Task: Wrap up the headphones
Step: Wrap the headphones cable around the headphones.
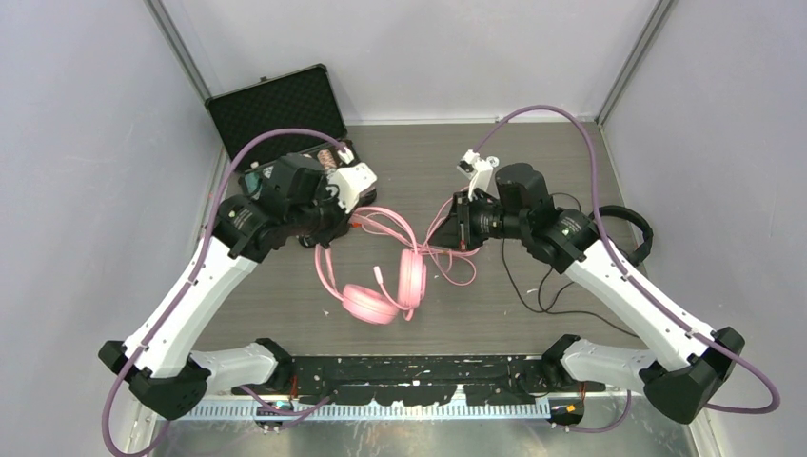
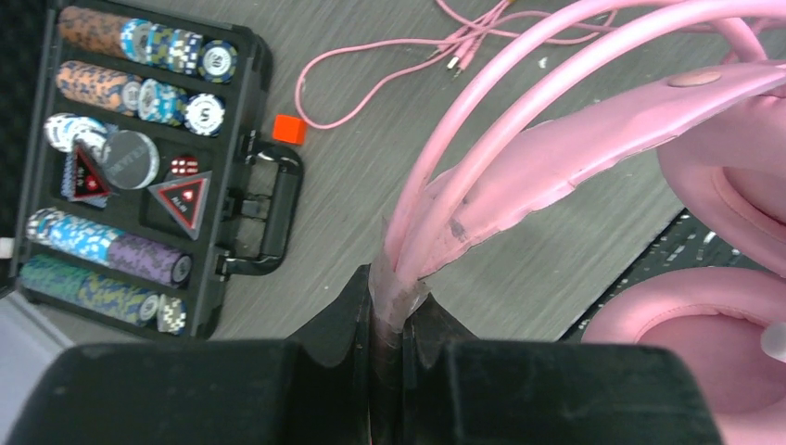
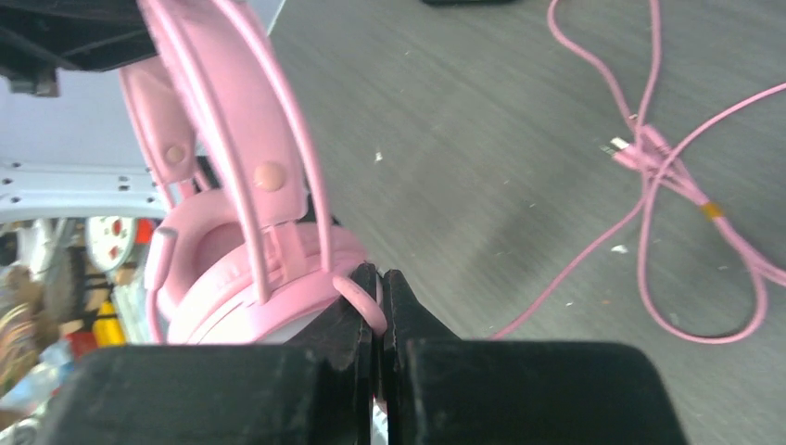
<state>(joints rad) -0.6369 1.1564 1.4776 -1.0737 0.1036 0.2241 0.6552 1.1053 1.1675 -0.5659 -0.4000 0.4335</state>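
At centre frame, the pink headphones (image 1: 381, 286) are held by both arms. The left gripper (image 2: 394, 289) pinches the headband (image 2: 519, 158) and the right gripper (image 3: 380, 280) pinches the cable (image 3: 360, 297). Winding seems underway; next, the cable needs looping around the band.

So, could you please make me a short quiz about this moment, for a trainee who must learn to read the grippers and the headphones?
1. True or false: the left gripper is shut on the band of the pink headphones.
2. What does the right gripper pinch? A the band; B the pink cable; C an ear cup.
3. On which side of the table, the robot's own, do the black headphones lie?
Key: 1 true; 2 B; 3 the right side.
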